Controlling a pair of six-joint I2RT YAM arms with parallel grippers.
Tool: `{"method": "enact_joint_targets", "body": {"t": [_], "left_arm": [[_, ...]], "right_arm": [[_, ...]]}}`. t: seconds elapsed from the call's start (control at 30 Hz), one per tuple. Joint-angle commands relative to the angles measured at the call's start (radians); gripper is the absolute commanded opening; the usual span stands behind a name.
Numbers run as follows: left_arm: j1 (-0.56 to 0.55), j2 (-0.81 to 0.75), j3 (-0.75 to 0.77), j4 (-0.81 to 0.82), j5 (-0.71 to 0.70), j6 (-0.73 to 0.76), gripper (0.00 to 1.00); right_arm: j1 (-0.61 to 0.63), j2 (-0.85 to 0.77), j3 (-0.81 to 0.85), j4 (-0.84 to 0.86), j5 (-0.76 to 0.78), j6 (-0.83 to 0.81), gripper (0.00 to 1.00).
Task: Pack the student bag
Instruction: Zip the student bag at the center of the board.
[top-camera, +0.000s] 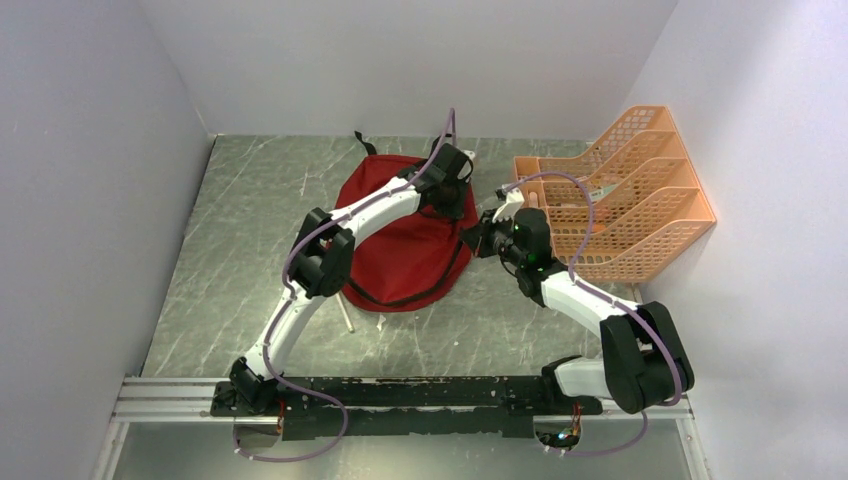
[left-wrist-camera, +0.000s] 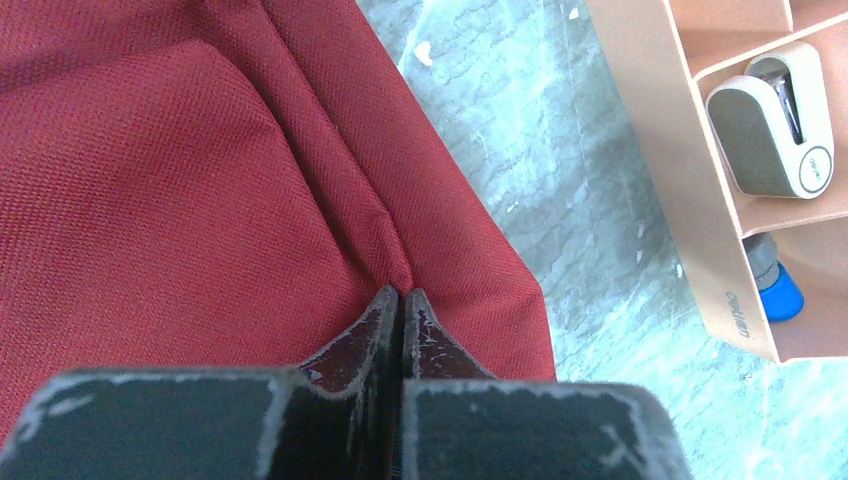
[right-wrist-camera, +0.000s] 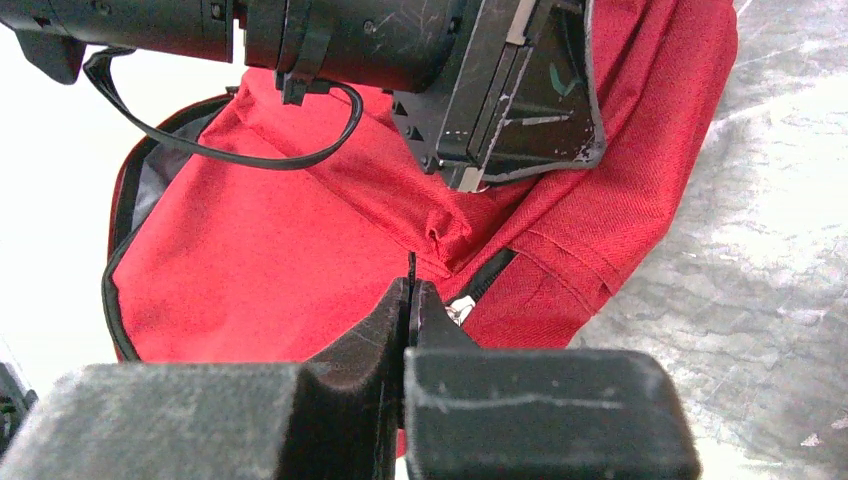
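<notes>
Pinching a raised fold of the student bag (top-camera: 405, 255), the left pincer (left-wrist-camera: 401, 297) is closed tight, its two tips meeting with the red cloth puckered up between them. The bag lies flat on the grey marbled worktop (top-camera: 250, 200), spread beneath and to the left of this pincer. Its edge runs just right of the tips, with bare worktop beyond. Farther right of the left pincer stands the orange file organizer (left-wrist-camera: 665, 130), with a grey-and-white object (left-wrist-camera: 770, 130) in one compartment and a blue-capped item (left-wrist-camera: 778, 295) in the next. The right pincer (right-wrist-camera: 411, 290) is also closed, gripping a thin black zip tab (right-wrist-camera: 411, 265) that sticks up between its tips. Just to its right runs the bag's black zip (right-wrist-camera: 490, 275). Directly ahead of the right pincer, close by, the left pincer presses down on the bunched cloth.
</notes>
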Motion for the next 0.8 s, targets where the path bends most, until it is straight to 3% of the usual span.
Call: {"method": "enact_joint_targets", "body": {"t": [0.0, 0.27, 0.5, 0.77], "left_arm": [[-0.006, 0.044, 0.063, -0.003, 0.045, 0.0, 0.05], [0.027, 0.107, 0.163, 0.037, 0.094, -0.038, 0.05], [0.042, 0.143, 0.21, 0.07, 0.115, -0.062, 0.05], [0.049, 0.153, 0.222, 0.092, 0.123, -0.066, 0.05]], "right_arm": [[0.001, -0.013, 0.013, -0.025, -0.06, -0.034, 0.0], [0.034, -0.077, -0.009, -0.105, -0.154, -0.048, 0.0], [0.17, -0.11, -0.005, -0.149, -0.153, -0.023, 0.0], [0.337, -0.081, -0.009, -0.033, -0.141, 0.097, 0.0]]}}
